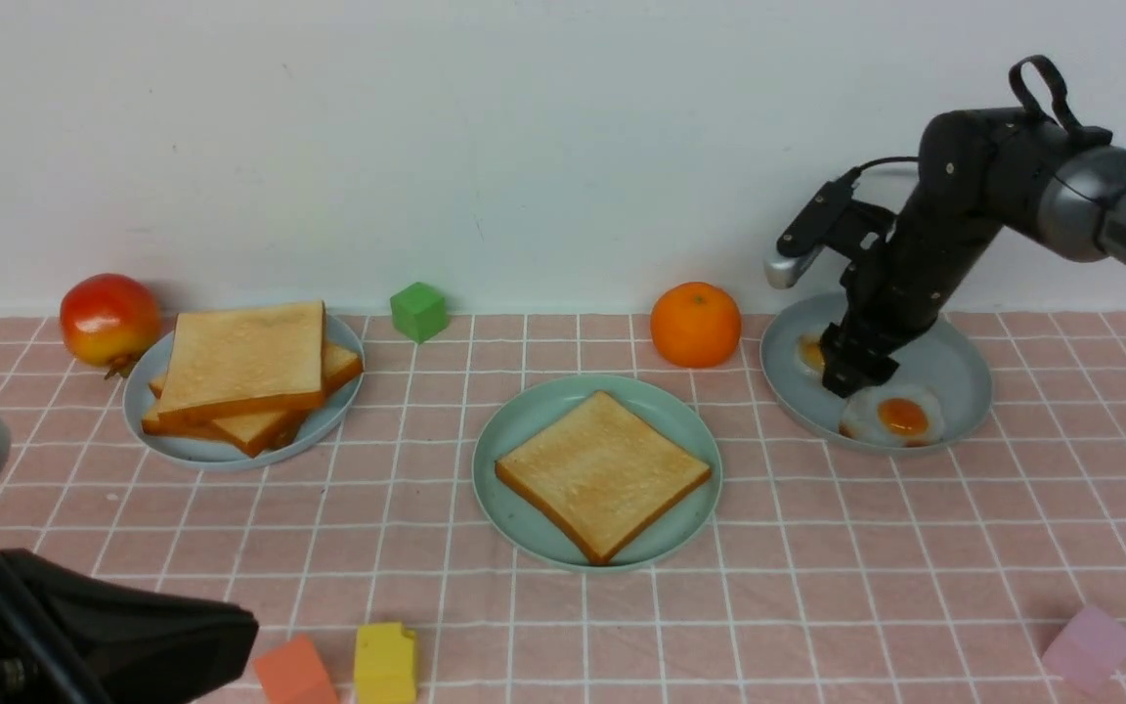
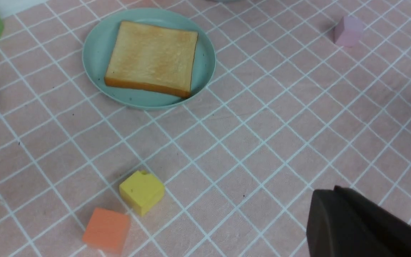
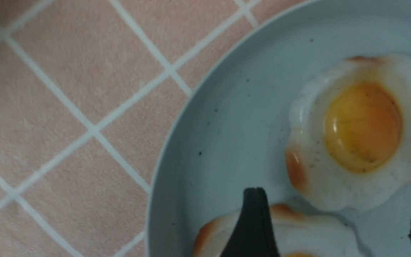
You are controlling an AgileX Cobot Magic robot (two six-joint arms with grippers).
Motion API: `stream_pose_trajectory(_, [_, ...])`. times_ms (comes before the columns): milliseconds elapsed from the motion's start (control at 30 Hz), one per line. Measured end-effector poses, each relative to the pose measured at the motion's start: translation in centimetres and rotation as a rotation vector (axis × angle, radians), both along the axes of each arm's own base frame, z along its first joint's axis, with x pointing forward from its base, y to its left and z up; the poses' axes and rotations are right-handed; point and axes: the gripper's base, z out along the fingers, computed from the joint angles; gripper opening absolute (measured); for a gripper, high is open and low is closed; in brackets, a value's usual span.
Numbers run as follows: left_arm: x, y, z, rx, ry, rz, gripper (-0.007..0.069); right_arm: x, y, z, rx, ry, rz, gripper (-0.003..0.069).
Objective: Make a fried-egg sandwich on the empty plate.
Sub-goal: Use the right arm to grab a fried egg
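The mint-green plate (image 1: pixel 524 416) sits mid-table with one toast slice (image 1: pixel 602 474) lying flat on it; both also show in the left wrist view, the plate (image 2: pixel 98 46) and the toast (image 2: pixel 152 59). More toast slices (image 1: pixel 245 367) are stacked on a grey-blue plate (image 1: pixel 182 445) at the left. Two fried eggs lie on the right grey-blue plate (image 1: pixel 954 362). My right gripper (image 1: pixel 851 372) is open, one finger over the near egg, just short of the far egg. My left gripper (image 2: pixel 325 194) is shut and empty at the front left.
A red fruit (image 1: pixel 108 318), a green cube (image 1: pixel 418 311) and an orange (image 1: pixel 695 324) stand along the back. An orange cube (image 1: pixel 294 673) and a yellow block (image 1: pixel 385 663) lie at the front left, a purple cube (image 1: pixel 1091 645) at the front right.
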Motion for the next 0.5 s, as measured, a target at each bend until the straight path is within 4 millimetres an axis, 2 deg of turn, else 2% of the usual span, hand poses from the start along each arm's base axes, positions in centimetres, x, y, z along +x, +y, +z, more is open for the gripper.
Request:
stream_pose_trajectory(167, [0.0,0.0,0.0,0.001,-0.001,0.000,-0.0013,0.4,-0.2,-1.2,-0.040,-0.011,0.023,0.0559])
stream_pose_trajectory(300, [0.0,0.0,0.0,0.001,-0.001,0.000,-0.0013,0.6,-0.3,-1.4,-0.056,-0.017,0.028,0.0544])
stream_pose_trajectory(500, [0.0,0.0,0.0,0.002,0.001,0.000,-0.0013,0.7,-0.4,-1.7,-0.071,-0.019,0.034,0.0466])
